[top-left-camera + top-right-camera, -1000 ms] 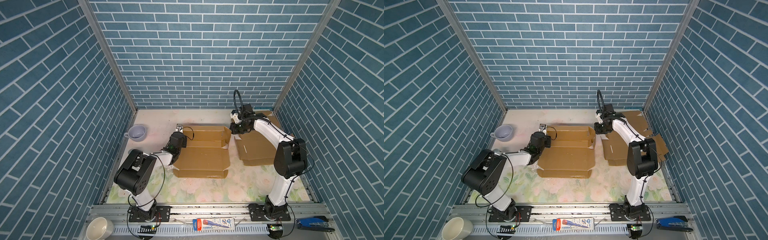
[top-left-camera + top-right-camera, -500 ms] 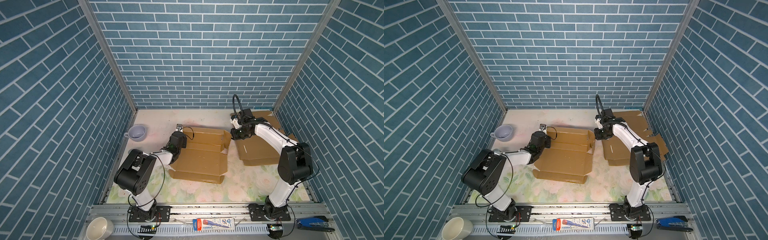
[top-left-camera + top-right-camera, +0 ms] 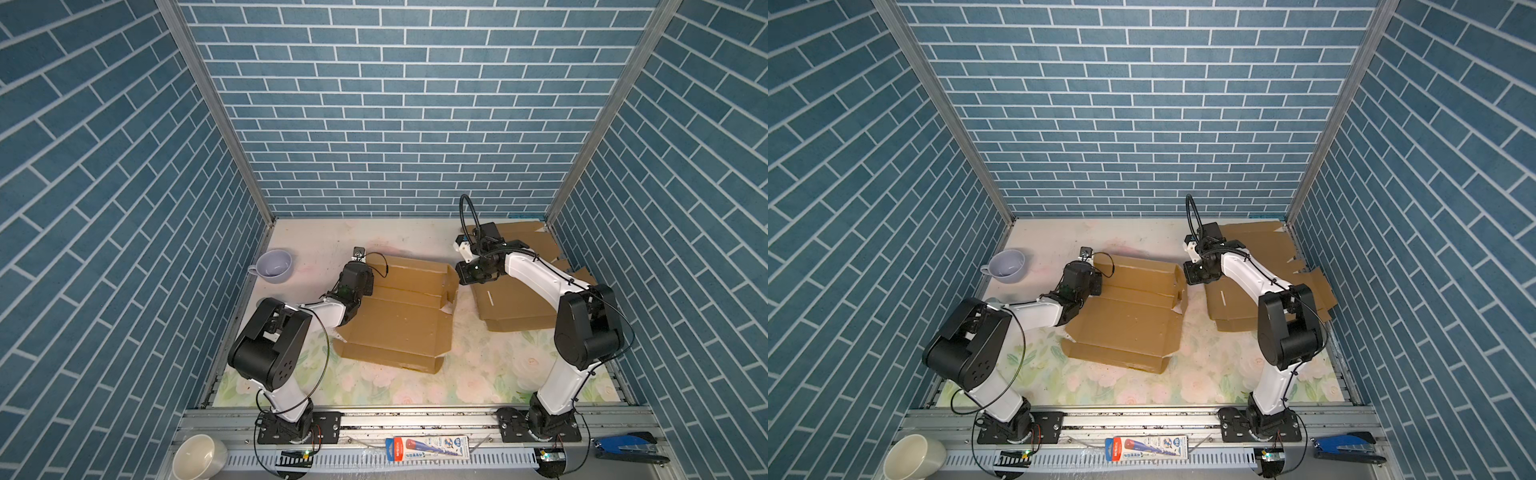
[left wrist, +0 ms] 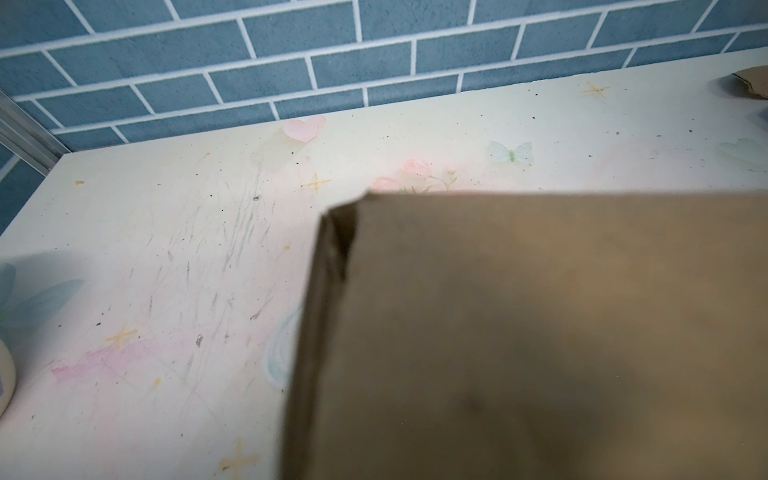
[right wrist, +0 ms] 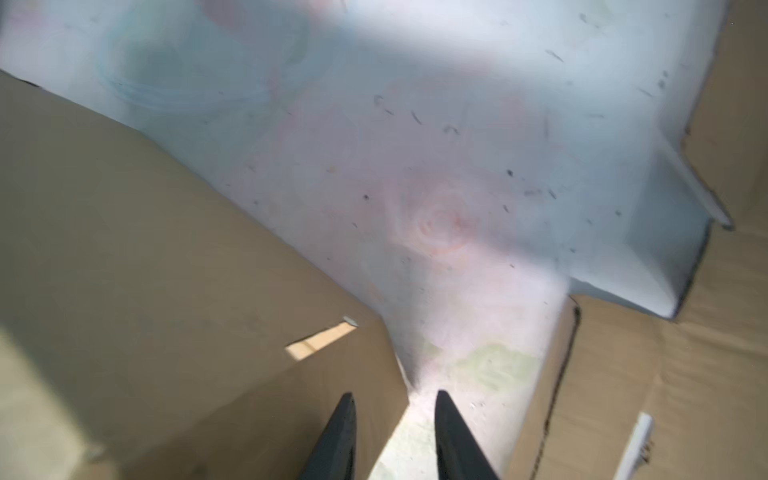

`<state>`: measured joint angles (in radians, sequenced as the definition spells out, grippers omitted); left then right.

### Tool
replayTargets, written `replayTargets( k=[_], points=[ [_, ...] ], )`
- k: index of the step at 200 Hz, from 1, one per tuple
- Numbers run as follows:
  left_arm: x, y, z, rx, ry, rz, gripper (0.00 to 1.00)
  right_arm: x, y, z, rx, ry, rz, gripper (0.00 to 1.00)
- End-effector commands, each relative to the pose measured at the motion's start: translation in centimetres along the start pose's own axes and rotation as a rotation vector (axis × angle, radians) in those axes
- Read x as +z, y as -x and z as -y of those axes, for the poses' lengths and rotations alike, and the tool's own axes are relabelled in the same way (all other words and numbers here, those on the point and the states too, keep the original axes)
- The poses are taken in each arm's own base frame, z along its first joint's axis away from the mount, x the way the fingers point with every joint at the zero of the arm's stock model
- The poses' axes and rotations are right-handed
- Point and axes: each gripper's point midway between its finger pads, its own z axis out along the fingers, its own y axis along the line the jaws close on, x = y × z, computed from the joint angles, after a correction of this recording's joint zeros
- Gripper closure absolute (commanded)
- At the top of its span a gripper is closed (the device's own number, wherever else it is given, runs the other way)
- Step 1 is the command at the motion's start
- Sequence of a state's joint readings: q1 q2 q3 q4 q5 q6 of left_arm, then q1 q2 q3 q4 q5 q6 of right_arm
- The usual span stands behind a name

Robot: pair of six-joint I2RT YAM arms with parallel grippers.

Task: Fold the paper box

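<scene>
Cardboard stiff, light: am pinching paper box [image 3: 395, 328] edge in closed left gripper [image 3: 368, 272]; right gripper [image 5: 395, 395] hovering part-open, empty, beside upright flap [image 3: 451, 280].

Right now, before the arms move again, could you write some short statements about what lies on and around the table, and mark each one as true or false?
1. A purple cup stands on the table, to the left of the box in both top views. True.
2. The right end effector is shut on a flap of the box. False: its fingers stand apart and nothing is between them.
3. The blue stapler lies on top of the box. False: it lies off the table, at the front right corner beside the rail.
4. A pile of flat cardboard lies to the right of the box. True.
</scene>
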<state>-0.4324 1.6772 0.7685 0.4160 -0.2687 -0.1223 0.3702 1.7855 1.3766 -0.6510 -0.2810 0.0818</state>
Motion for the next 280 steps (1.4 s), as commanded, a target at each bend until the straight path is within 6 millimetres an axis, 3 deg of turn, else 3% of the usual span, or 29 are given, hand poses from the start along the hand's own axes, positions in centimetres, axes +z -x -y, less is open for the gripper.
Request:
replayTargets(
  k=[1,37,64,90,126,169,210,243,264,280],
  points=[
    [-0.1,-0.9,0.0,0.037,0.013,-0.066,1.00,-1.3,-2.5,2.3,0.125,-0.075,-0.067,0.65],
    [-0.4,-1.5,-0.3,0.042,0.017,-0.085,1.00,-4.6,-3.8,2.5,0.314,-0.101,0.009,0.58],
    [-0.2,-1.9,-0.2,0.048,0.016,-0.112,1.00,-5.1,-5.9,1.5,0.485,-0.108,0.077,0.70],
    [0.1,-2.0,0.0,0.047,0.010,-0.134,1.00,-4.0,-6.5,-2.1,0.521,-0.055,0.211,0.86],
    [0.3,-2.3,0.2,0.056,0.000,-0.159,1.00,-0.9,-6.4,-5.2,0.460,-0.061,0.308,0.97],
    [0.5,-2.4,0.5,0.050,-0.009,-0.169,1.00,4.1,-7.9,-5.5,0.391,-0.122,0.221,1.00],
    [0.6,-2.6,0.4,0.045,-0.009,-0.176,1.00,6.9,-11.9,-3.9,0.411,-0.203,0.079,1.00],
    [0.6,-2.6,0.4,0.039,-0.011,-0.175,1.00,8.8,-13.6,-3.5,0.438,-0.252,-0.046,1.00],
    [0.6,-2.6,0.3,0.039,-0.008,-0.176,1.00,9.2,-13.1,-4.3,0.423,-0.217,-0.060,1.00],
    [0.5,-2.7,0.2,0.044,-0.009,-0.181,1.00,6.9,-10.2,-6.4,0.343,-0.096,0.034,1.00]
  ],
)
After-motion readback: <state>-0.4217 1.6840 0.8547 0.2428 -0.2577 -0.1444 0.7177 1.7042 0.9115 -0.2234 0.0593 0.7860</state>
